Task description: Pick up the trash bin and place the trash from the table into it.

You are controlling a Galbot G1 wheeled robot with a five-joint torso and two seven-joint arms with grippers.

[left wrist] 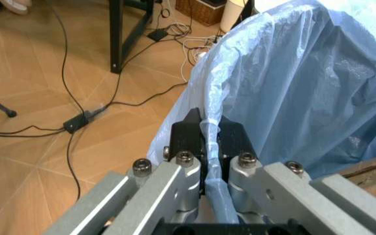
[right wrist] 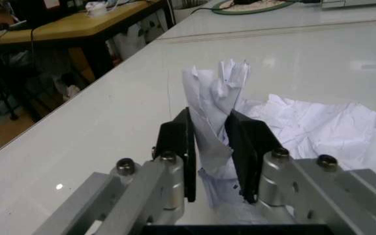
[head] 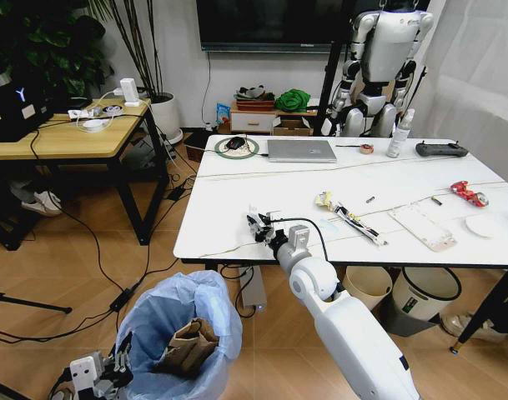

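- My left gripper (left wrist: 204, 142) is low beside me, off the near-left corner of the surface, its jaws clenched on the rim of the trash bin (head: 180, 333), pinching the light-blue bag where it folds over the edge.
- The bin hangs over the wooden floor (head: 78, 250), and a torn brown cardboard piece (head: 187, 346) already lies inside it.
- My right gripper (right wrist: 207, 156) is over the near edge of the white surface (head: 262, 208), jaws grasping a piece of crumpled white paper (right wrist: 217, 98); the wad stands up between them, with more of the sheet spread on the top behind.
- I judge the paper weightless and soft: it will squash and hold, but a loose tail could drag or snag. The middle of the wad is the sensible hold.
- The bin's bag is thin and slippery, so I expect the rim grip to tilt or slide if swung fast.
- Still out on the surface: a colourful wrapper strip (head: 347, 215), a flat white packet (head: 421, 227) and a crushed red can (head: 469, 194), all well apart towards the right.
- Not trash: a silver laptop (head: 301, 150) and a spray bottle (head: 399, 135) at the far side.
- Room: a wooden desk (head: 66, 137) to the left, cables across the floor, two more bins (head: 425, 293) under the surface, another robot (head: 379, 67) by the far wall.
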